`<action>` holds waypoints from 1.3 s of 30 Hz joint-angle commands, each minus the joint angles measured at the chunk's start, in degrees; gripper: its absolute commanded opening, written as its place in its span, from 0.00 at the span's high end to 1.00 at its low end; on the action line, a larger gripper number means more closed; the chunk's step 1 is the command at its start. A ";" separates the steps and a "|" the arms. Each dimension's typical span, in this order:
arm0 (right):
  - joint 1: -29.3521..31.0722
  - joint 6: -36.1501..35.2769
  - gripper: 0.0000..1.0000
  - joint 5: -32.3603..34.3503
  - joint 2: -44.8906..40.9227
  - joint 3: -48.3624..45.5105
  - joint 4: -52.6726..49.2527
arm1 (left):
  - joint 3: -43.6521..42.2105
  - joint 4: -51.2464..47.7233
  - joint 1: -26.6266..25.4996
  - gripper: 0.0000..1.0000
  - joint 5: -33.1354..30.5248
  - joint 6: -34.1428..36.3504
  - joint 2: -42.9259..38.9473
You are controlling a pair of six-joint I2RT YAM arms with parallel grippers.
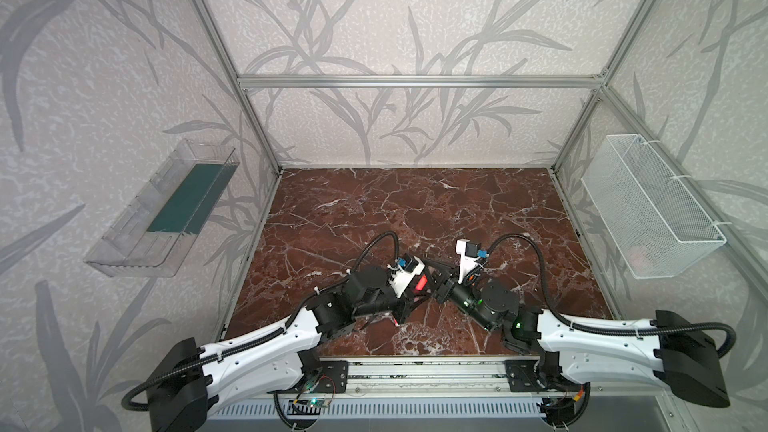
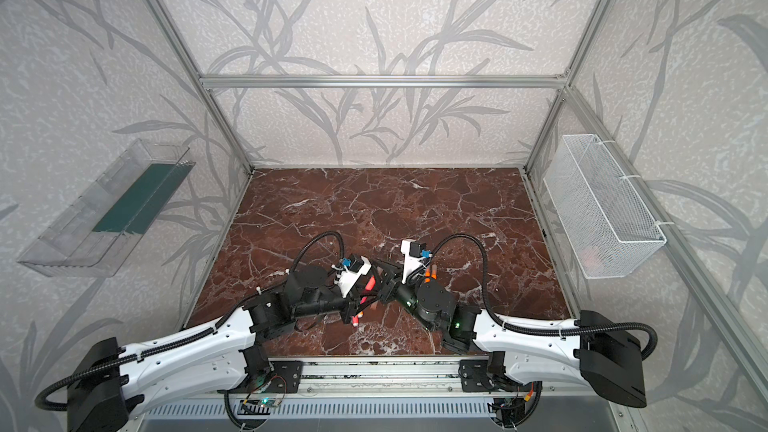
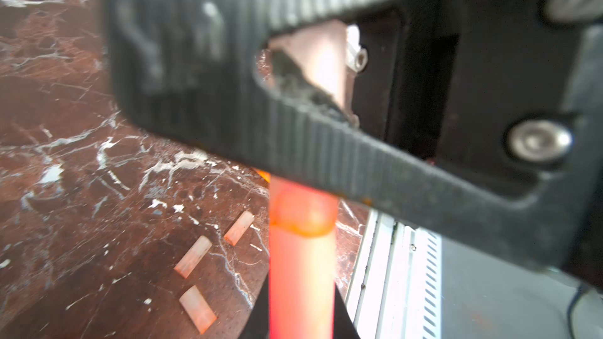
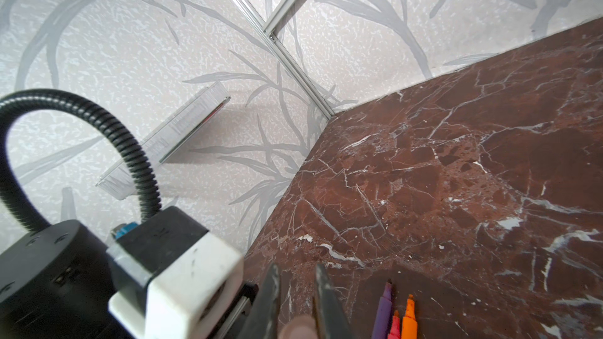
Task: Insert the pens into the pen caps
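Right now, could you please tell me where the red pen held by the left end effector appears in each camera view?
Top view: red pen, a short glimpse low in the middle.
Top view: same spot, slightly further left.
Left wrist: blurred bright shaft rising from the bottom edge.
Right wrist: not in it; the three pens there lie on the table.
Shared landmark: the brown marble table, in all four.

On my feed the counter (image 1: 415, 209) looked like polished, glossy red-brown marble; the pen caps (image 3: 193, 256) were frosted translucent plastic, the pen (image 3: 301, 272) smooth plastic, the basket (image 1: 648, 209) white wire mesh, the frame (image 1: 415, 81) brushed aluminium.
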 commanded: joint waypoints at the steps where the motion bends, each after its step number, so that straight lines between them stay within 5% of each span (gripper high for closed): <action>1: 4.71 -5.07 1.00 -11.17 2.12 -2.50 -2.38 | 1.18 12.14 5.33 1.00 -3.69 -6.34 -1.70; 16: 8.52 3.82 1.00 -0.13 9.63 10.03 -24.32 | 1.53 8.82 3.01 1.00 -16.34 -2.31 -2.28; 24: 8.46 -1.83 1.00 1.70 7.25 7.06 -16.47 | 0.27 11.38 2.55 1.00 -7.82 -2.86 -3.35; 30: 8.29 -4.35 0.99 3.15 5.05 9.17 -20.97 | -1.01 12.87 0.84 1.00 -5.88 -3.68 -4.16; 39: 8.03 -8.13 0.75 6.90 -0.19 8.47 -23.44 | -1.27 15.73 -1.62 1.00 -5.48 -4.57 -1.29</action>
